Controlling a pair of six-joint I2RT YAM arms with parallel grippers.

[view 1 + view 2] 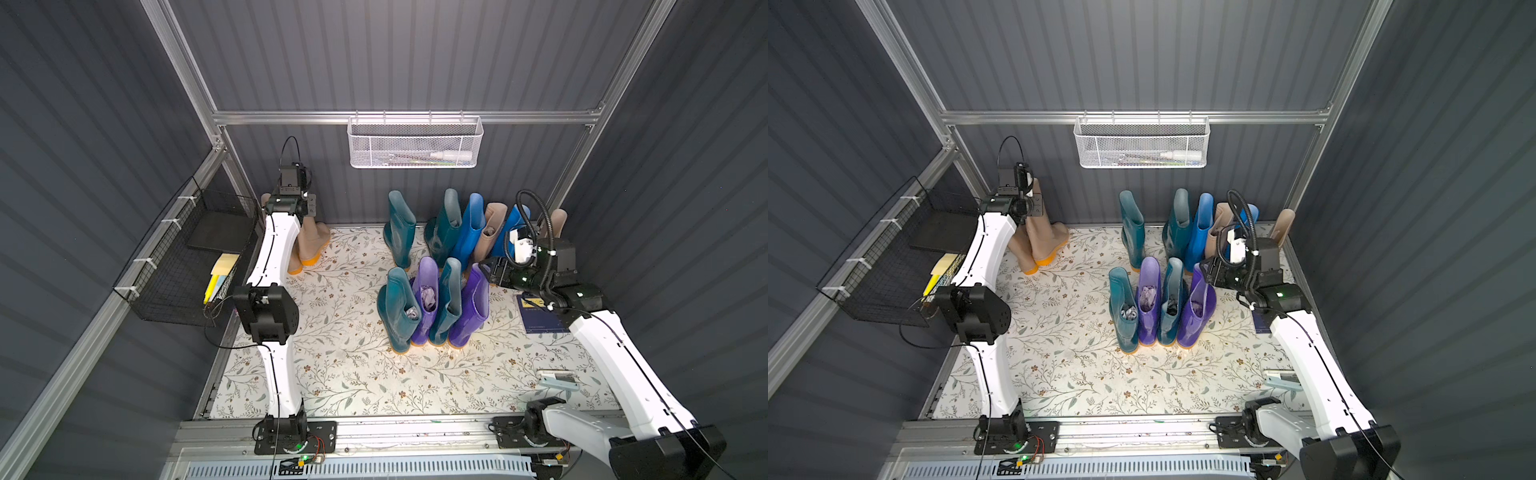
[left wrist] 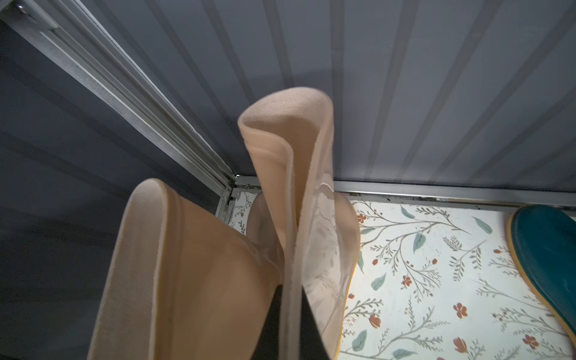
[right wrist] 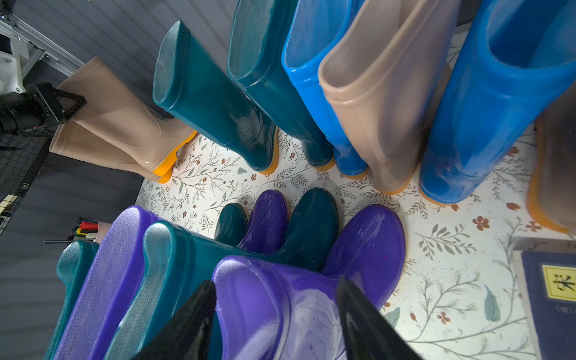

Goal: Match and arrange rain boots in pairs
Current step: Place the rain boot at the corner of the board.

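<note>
beige boots [image 1: 309,241] | teal boots [image 1: 401,232] | blue boots [image 1: 469,232] | purple boots [image 1: 471,307] | floral mat [image 1: 353,374]

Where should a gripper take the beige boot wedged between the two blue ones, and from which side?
Probably the beige boot's cuff wall facing the front row, pinched from above with one of the fingers inside the open top. The two blue boots crowd its flanks, leaving no room around the shaft.
</note>
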